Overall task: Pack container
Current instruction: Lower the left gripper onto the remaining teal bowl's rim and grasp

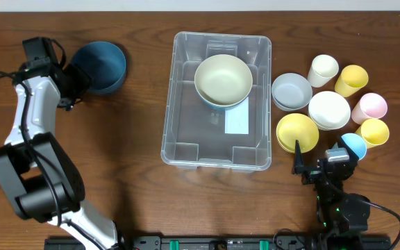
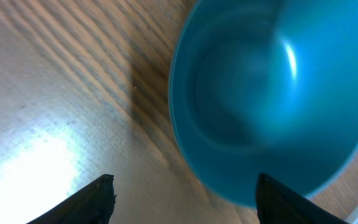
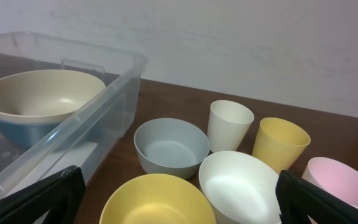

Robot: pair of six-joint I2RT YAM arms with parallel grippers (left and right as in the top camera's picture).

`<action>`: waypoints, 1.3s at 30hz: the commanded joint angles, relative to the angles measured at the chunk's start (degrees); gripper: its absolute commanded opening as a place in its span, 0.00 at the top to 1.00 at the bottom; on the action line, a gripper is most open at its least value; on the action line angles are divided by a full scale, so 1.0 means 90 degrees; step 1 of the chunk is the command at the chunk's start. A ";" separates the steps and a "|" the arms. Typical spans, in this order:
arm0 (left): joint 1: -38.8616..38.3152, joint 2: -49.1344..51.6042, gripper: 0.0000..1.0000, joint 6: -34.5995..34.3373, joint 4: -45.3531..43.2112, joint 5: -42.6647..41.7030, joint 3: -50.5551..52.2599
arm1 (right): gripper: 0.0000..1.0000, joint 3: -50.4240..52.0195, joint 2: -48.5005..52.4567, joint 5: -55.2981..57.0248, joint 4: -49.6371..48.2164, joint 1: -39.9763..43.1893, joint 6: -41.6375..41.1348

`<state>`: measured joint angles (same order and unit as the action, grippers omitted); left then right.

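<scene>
The clear plastic container (image 1: 217, 101) stands mid-table with a white label (image 1: 237, 121) on its bottom; it also shows at the left of the right wrist view (image 3: 73, 106). Inside it a cream bowl (image 1: 223, 78) sits nested in a blue one (image 3: 23, 132). A dark teal bowl (image 1: 101, 66) sits left of the container and fills the left wrist view (image 2: 278, 93). My left gripper (image 1: 71, 87) is open and empty, right beside the teal bowl's left rim (image 2: 182, 199). My right gripper (image 1: 321, 163) is open and empty, near the front right, just in front of the yellow bowl (image 3: 157, 202).
Right of the container stand a grey bowl (image 1: 291, 91), a white bowl (image 1: 329, 110), a yellow bowl (image 1: 297, 132), and several cups: white (image 1: 323, 69), yellow (image 1: 351, 80), pink (image 1: 371, 106), another yellow (image 1: 373, 131) and blue (image 1: 353, 145).
</scene>
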<state>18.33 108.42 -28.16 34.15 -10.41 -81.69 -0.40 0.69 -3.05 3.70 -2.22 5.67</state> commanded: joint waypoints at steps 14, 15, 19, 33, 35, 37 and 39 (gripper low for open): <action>0.0027 0.0826 0.30 0.0044 -0.0612 -0.0177 0.0066 | 0.01 0.0010 -0.0032 -0.0044 0.0027 0.0061 0.0070; 0.0027 0.0845 0.35 0.0044 -0.0631 -0.0177 0.0066 | 0.01 0.0010 -0.0032 -0.0044 0.0024 0.0061 0.0068; 0.0029 0.0848 0.73 0.0044 -0.0714 -0.0180 0.0063 | 0.01 0.0010 -0.0032 -0.0044 0.0027 0.0061 0.0070; 0.0240 0.0345 0.94 0.0049 -0.0709 -0.0177 0.0002 | 0.01 0.0010 -0.0032 -0.0044 0.0027 0.0061 0.0068; 0.0279 0.0095 0.94 0.0049 -0.0663 -0.0177 0.0002 | 0.01 0.0010 -0.0032 -0.0044 0.0027 0.0061 0.0068; 0.0284 -0.0253 0.94 0.0049 -0.0614 -0.0180 0.0002 | 0.01 0.0010 -0.0034 -0.0044 0.0027 0.0061 0.0068; 0.0255 -0.0631 0.94 0.0049 -0.0522 -0.0180 0.0002 | 0.01 0.0010 -0.0032 -0.0044 0.0024 0.0061 0.0068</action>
<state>20.71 109.49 -28.10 29.04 -11.66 -81.30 -0.40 0.69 -3.05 3.68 -2.22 5.67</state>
